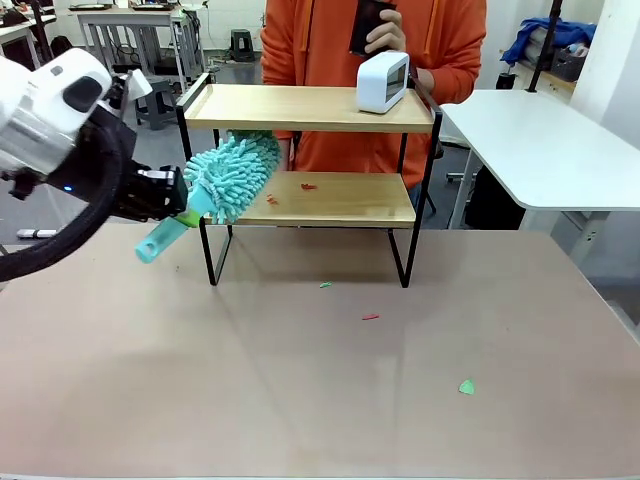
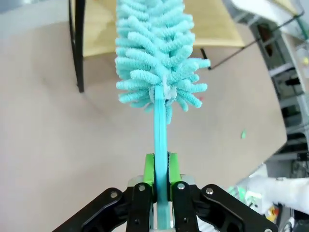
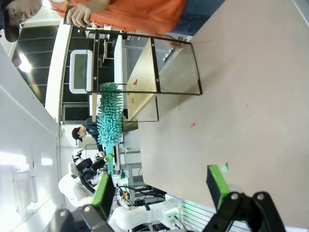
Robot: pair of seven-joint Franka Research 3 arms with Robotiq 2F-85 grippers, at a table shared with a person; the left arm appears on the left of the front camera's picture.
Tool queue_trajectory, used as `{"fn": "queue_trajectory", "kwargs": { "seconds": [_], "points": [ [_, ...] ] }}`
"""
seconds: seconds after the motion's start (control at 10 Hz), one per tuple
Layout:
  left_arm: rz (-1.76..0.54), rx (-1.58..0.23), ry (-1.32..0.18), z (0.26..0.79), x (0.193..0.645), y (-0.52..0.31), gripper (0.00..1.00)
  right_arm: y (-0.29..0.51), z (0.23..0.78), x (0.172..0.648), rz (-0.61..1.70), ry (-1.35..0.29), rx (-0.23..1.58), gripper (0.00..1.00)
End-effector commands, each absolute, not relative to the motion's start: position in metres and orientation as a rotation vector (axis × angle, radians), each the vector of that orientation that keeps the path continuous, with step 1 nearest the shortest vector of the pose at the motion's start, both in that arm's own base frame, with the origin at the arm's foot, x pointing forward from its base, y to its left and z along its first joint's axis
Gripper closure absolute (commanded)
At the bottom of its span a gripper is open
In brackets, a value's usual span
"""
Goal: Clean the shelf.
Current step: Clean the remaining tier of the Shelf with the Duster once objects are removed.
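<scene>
In the front view, the left pincer (image 1: pixel 180 203) is pinching the handle of a teal duster (image 1: pixel 236 172), jaws pressed tight on it. The fluffy head is sticking out just ahead of the pincer, at the front corner post of the shelf (image 1: pixel 330 108), level with the gap between its two boards. Farther beyond the pincer, a white device (image 1: pixel 383 82) is sitting on the top board.

In the left wrist view, the green pads (image 2: pixel 149 166) are clamping the handle. The duster head is rising straight ahead, with a shelf board (image 2: pixel 99 34) beyond it.

In the right wrist view, the right pincer (image 3: pixel 161 186) is standing spread, gripping nothing. The shelf is standing well ahead of it on the tabletop (image 3: pixel 251 96), with small scraps (image 3: pixel 192 125) lying between.
</scene>
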State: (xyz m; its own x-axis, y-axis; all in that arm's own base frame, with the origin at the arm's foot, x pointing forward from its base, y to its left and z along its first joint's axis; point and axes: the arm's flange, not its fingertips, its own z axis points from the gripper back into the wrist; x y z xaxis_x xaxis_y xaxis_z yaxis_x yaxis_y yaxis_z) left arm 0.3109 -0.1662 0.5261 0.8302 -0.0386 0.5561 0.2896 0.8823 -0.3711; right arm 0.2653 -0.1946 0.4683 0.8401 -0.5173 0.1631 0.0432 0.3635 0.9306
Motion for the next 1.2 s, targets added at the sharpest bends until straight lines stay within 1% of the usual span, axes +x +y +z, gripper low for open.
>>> {"fn": "queue_trajectory", "kwargs": {
  "seconds": [0.0,0.3,0.5,0.6,1.1],
  "points": [
    [-0.101,-0.425,-0.658,0.505,0.31,-0.178,0.88,-0.193,0.467,0.267,-0.359,-0.506,1.171,0.0],
    [-0.066,-0.31,-0.717,0.497,0.321,-0.188,0.88,-0.193,0.467,0.267,-0.359,-0.506,1.171,0.0],
    [-0.048,-0.263,-0.728,0.491,0.329,-0.195,0.88,-0.193,0.467,0.267,-0.359,-0.506,1.171,0.0],
    [-0.046,-0.245,-0.723,0.488,0.332,-0.198,0.88,-0.193,0.467,0.267,-0.359,-0.506,1.171,0.0],
    [-0.032,-0.175,-0.608,0.48,0.351,-0.204,0.88,-0.193,0.467,0.267,-0.359,-0.506,1.171,0.0]
  ]
}}
